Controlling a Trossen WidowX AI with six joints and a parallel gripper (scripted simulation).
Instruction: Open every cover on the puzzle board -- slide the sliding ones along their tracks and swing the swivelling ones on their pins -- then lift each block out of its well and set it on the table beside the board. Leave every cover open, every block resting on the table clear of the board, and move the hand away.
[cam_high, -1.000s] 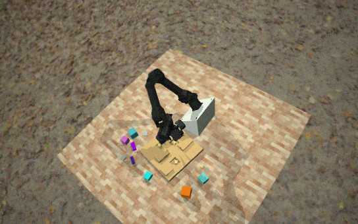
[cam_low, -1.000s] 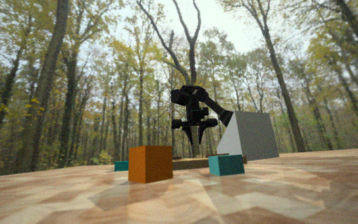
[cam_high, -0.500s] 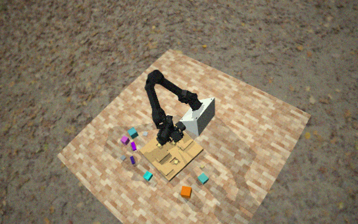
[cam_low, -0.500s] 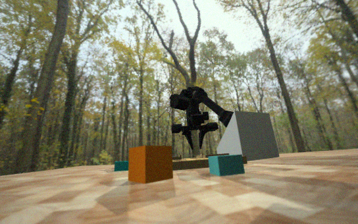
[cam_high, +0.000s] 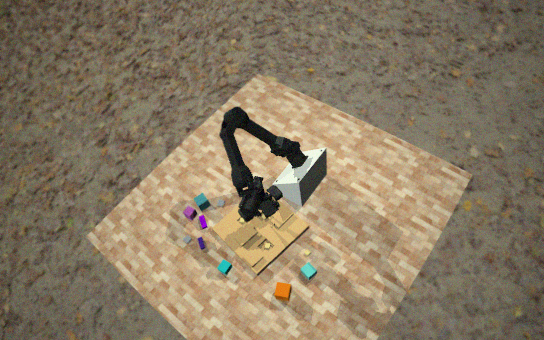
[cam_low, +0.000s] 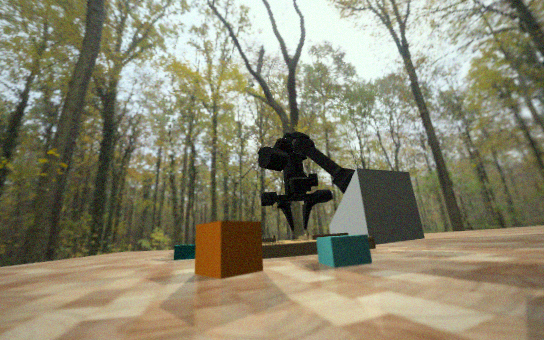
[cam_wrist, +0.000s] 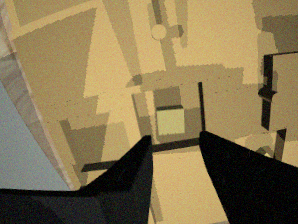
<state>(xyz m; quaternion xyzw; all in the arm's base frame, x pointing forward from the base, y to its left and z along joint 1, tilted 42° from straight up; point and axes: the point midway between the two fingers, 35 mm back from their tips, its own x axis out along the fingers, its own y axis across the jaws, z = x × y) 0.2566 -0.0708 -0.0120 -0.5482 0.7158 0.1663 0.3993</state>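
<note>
Puzzle board lay flat on table just before grey pedestal, long axis running diagonally in top view, corner toward orange block. Gripper hung above board, fingers partly spread, holding nothing. Pale block sat in well between fingertips in wrist view. Teal block beside board. Cover outlines blurred; arm hid board's rear corner.
</note>
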